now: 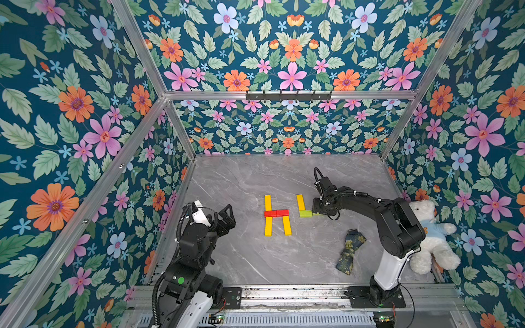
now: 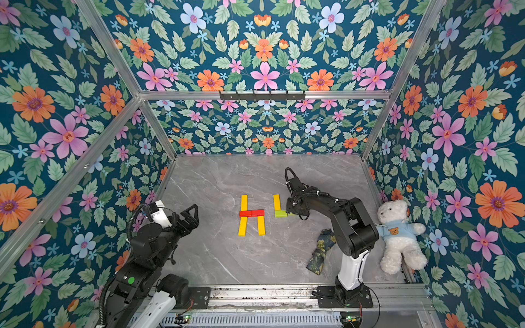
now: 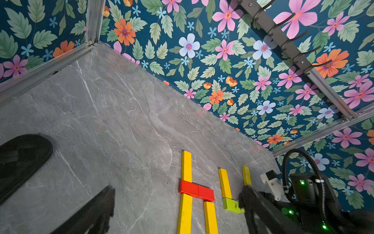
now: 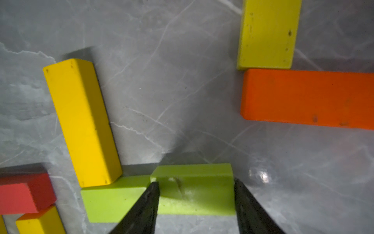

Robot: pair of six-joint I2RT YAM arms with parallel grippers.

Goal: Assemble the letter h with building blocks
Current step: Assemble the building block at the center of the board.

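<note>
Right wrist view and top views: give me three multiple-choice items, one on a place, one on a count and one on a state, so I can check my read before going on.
1. Where is the short glossy lime-green block between the right gripper's fingers?
A. On top of the red crossbar
B. Right beside the other lime-green block, in line with it, near the foot of a glossy yellow bar
C. Alone, far from any other block

2. How many glossy red blocks form the crossbar of the completed letter h?
A. One
B. Two
C. Three

3. What state is the left gripper in?
A. Open, holding nothing
B. Shut on a yellow bar
C. Shut on a red block

Key: B, the right wrist view shows the two lime-green blocks side by side; B, the left wrist view shows a seam between two red pieces; A, its fingers stand wide apart with nothing between them.
</note>
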